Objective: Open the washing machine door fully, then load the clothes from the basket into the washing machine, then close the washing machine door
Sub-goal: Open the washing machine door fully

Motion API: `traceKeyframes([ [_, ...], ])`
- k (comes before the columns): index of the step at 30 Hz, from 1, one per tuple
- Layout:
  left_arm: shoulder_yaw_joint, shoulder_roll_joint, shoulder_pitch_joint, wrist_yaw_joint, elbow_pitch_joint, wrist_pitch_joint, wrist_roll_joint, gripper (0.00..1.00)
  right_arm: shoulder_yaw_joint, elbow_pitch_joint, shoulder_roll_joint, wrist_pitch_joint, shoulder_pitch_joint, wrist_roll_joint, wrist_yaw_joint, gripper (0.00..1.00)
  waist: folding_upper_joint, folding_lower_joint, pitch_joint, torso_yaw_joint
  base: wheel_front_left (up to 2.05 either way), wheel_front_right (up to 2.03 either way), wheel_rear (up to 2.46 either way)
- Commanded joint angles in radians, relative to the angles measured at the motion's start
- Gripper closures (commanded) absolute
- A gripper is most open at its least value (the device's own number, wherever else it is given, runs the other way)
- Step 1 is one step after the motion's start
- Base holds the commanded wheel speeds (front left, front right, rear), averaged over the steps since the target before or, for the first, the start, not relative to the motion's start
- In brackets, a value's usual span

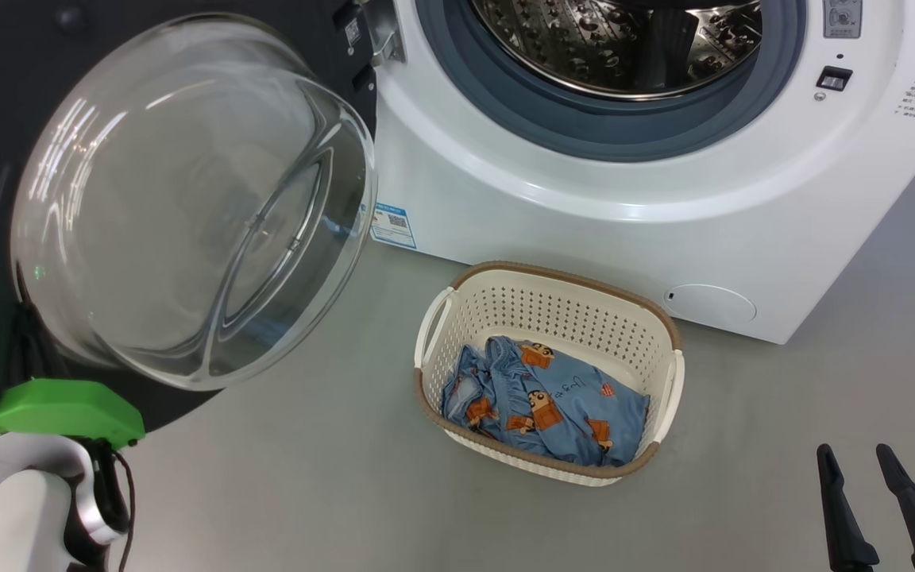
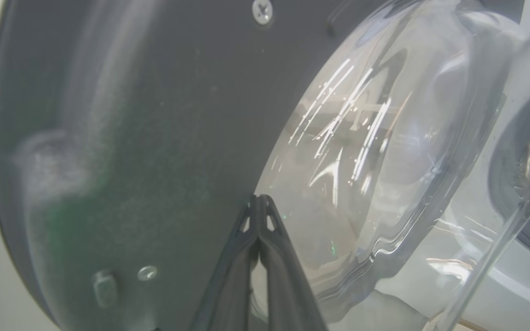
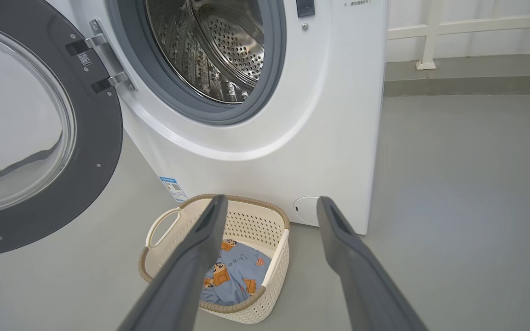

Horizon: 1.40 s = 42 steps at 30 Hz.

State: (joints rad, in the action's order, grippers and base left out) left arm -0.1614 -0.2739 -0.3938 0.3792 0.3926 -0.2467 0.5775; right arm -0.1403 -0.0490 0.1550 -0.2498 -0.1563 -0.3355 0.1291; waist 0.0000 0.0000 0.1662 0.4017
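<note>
The washing machine (image 1: 584, 199) (image 3: 265, 138) stands with its steel drum exposed. Its door (image 1: 187, 199) (image 3: 30, 133) is swung wide to the left, dark rim and clear glass bowl facing me. My left gripper (image 2: 258, 200) is shut, fingertips together right at the door's (image 2: 154, 138) inner face where rim meets glass; whether they touch it I cannot tell. The cream basket (image 1: 553, 302) (image 3: 246, 216) sits on the floor before the machine, holding the light blue clothes (image 1: 545, 405) (image 3: 235, 273). My right gripper (image 1: 855, 453) (image 3: 269, 204) hangs open, above and to the right of the basket, holding nothing.
Grey floor (image 1: 306, 477) spreads around the basket. My left forearm with a green cover (image 1: 60, 413) is at the lower left under the door. A white railing and wall (image 3: 472, 32) stand behind the machine's right side.
</note>
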Motion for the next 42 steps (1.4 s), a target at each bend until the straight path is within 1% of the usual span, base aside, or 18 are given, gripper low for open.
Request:
traceKeyframes([
  [1,0.053,-0.050,-0.046,0.001,-0.004,-0.009,-0.005,1.00,0.023,0.019,0.018,-0.012,0.025,0.018,0.002,0.00,0.0000,0.0000,-0.002,-0.001,0.00,0.00,0.00],
  [9,0.056,-0.041,-0.049,-0.006,-0.001,-0.012,-0.016,1.00,0.022,0.014,0.015,-0.012,0.025,0.015,0.002,0.00,0.0000,0.0000,-0.011,0.003,0.00,0.00,0.00],
  [15,0.047,-0.031,-0.028,-0.012,-0.058,-0.013,-0.023,1.00,0.022,0.009,0.010,-0.012,0.022,0.013,0.002,0.00,0.0000,0.0000,-0.029,0.008,0.00,0.00,0.00],
  [20,0.024,-0.023,0.015,-0.005,-0.175,-0.001,-0.030,1.00,0.016,0.007,0.003,-0.012,0.011,0.010,0.002,0.00,0.0000,0.0000,-0.056,0.017,0.00,0.00,0.00],
  [25,-0.002,-0.033,0.064,0.013,-0.332,0.031,-0.048,1.00,0.015,0.015,-0.004,-0.012,0.003,0.009,0.002,0.00,0.0000,0.0000,-0.078,0.021,0.00,0.00,0.00],
  [28,-0.028,-0.037,0.086,0.010,-0.435,0.049,-0.057,1.00,0.014,0.021,-0.006,-0.012,0.004,0.011,0.002,0.00,0.0000,0.0000,-0.086,0.018,0.00,0.00,0.00],
  [29,-0.039,-0.038,0.092,0.007,-0.466,0.055,-0.061,0.98,0.016,0.021,-0.006,-0.012,0.005,0.011,0.002,0.00,0.0000,0.0000,-0.090,0.015,0.00,0.00,0.00],
  [30,-0.049,-0.039,0.098,0.004,-0.495,0.060,-0.064,0.71,0.018,0.020,-0.006,-0.012,0.005,0.011,0.002,0.00,0.0000,0.0000,-0.095,0.011,0.00,0.00,0.00],
  [31,-0.060,-0.038,0.105,0.000,-0.522,0.066,-0.065,0.51,0.021,0.021,-0.006,-0.012,0.005,0.011,0.002,0.00,0.0000,0.0000,-0.099,0.005,0.00,0.00,0.00],
  [32,-0.071,-0.037,0.111,-0.006,-0.547,0.073,-0.063,0.39,0.024,0.022,-0.006,-0.012,0.005,0.011,0.002,0.00,0.0000,0.0000,-0.102,-0.002,0.00,0.00,0.00],
  [34,-0.088,-0.038,0.125,-0.010,-0.585,0.085,-0.063,0.04,0.027,0.027,-0.005,-0.012,0.007,0.013,0.002,0.00,0.0000,0.0000,-0.104,-0.018,0.00,0.00,0.00],
  [35,-0.097,-0.037,0.130,-0.017,-0.602,0.088,-0.060,0.00,0.028,0.029,-0.004,-0.012,0.008,0.015,0.002,0.00,0.0000,0.0000,-0.106,-0.028,0.00,0.00,0.00],
  [39,-0.126,-0.029,0.156,-0.043,-0.642,0.096,-0.039,0.00,0.030,0.041,0.004,-0.012,0.016,0.021,0.002,0.00,0.0000,0.0000,-0.109,-0.076,0.00,0.00,0.00],
  [42,-0.141,-0.037,0.176,-0.063,-0.633,0.095,-0.033,0.00,0.034,0.050,0.010,-0.012,0.020,0.027,0.002,0.00,0.0000,0.0000,-0.112,-0.121,0.00,0.00,0.00],
])
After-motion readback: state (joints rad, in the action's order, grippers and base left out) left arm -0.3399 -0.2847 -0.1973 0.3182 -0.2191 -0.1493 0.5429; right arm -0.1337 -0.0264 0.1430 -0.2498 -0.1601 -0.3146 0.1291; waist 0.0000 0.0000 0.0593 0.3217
